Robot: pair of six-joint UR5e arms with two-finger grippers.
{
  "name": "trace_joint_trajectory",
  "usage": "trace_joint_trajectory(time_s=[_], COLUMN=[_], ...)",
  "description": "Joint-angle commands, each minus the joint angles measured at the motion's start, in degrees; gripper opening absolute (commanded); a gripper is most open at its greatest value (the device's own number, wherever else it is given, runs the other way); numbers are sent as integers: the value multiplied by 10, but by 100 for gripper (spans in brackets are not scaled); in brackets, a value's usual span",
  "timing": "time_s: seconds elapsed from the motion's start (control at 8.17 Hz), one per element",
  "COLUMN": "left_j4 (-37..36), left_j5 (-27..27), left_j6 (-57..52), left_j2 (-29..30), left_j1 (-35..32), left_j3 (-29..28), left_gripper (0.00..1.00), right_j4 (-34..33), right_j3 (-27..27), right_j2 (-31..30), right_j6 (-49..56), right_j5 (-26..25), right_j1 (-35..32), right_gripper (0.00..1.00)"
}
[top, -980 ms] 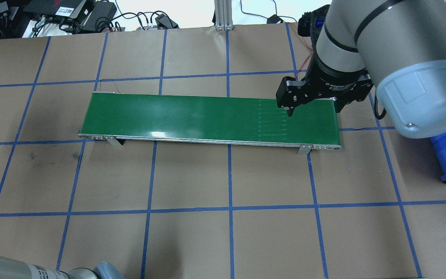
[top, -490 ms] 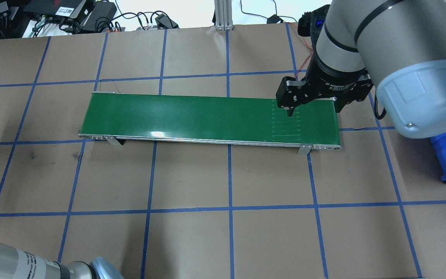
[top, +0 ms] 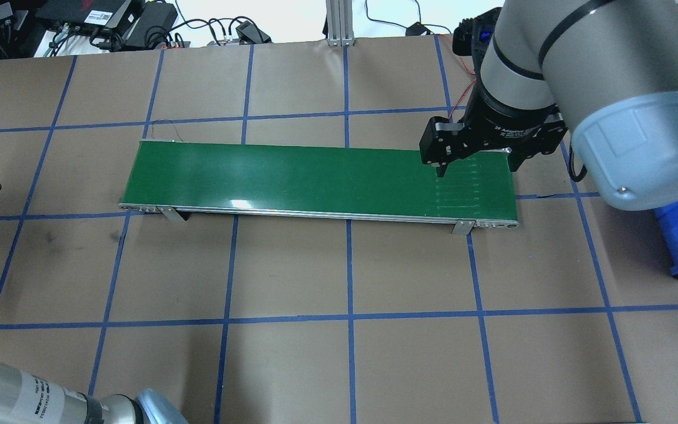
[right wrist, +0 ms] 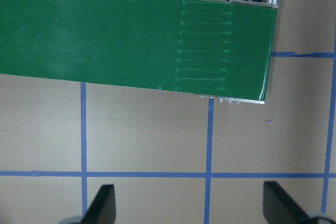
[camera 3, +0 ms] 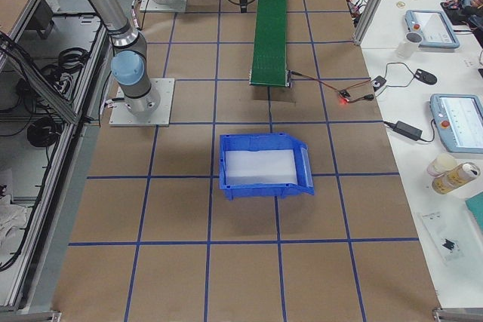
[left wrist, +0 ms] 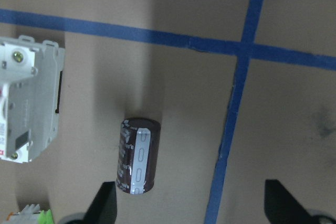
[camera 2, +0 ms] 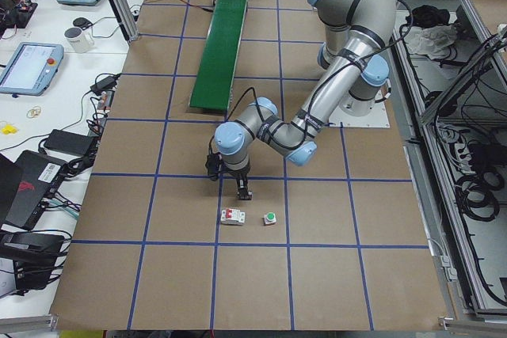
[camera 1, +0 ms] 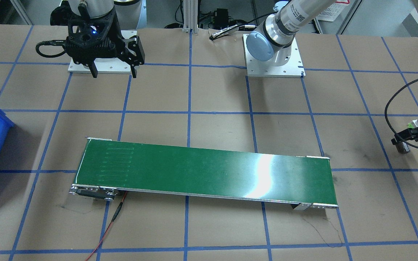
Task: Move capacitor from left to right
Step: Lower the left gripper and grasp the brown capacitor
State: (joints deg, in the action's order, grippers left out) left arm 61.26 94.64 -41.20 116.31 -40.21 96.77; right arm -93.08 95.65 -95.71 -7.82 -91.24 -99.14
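Capacitor pick-up, left side: the capacitor (left wrist: pixel 137 156) is seen lying on its side on the brown table (left wrist: pixel 173 77), lower left of centre in the left wrist view. Its long axis runs almost top to bottom of the frame and its paler stripe is turned up. The left gripper (left wrist: pixel 191 205) is poised above it with fingers spread wide. The part is found just inside the frame-left finger (left wrist: pixel 107 205) and well apart from the other, so a shift toward frame left is judged necessary before closing (the long axis lies crosswise to the closing line). The right gripper (top: pixel 477 166), likewise spread, hangs over the green belt (top: pixel 315 176) at the right of the overhead view, so the left arm is the nearer. The white breaker (left wrist: pixel 26 103) is cut by the left edge and the green-capped button (left wrist: pixel 31 216) by the lower corner. The fingertips are cropped, and they are still a short way above the table.
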Motion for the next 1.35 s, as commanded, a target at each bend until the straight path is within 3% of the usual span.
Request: trace_joint_trajectory(time_s=[0.0,0.12,0.37,1.22], left_j4=[-4,-4,-4,-71], left_j5=[26,28,63,71], left_j6=[-1,-2,-2,-3], left_j2=[12,12,13,50], left_j1=[0,0,0,0], left_j3=[0,0,1,0], left_gripper=[100,100,86,84], right_j4=[2,-1,2,0], right_j3=[1,1,1,0], right_j2=[0,0,0,0], right_j6=[0,0,0,0], right_j5=[0,0,0,0], right_j1=[0,0,0,0], right_gripper=[100,100,100,100])
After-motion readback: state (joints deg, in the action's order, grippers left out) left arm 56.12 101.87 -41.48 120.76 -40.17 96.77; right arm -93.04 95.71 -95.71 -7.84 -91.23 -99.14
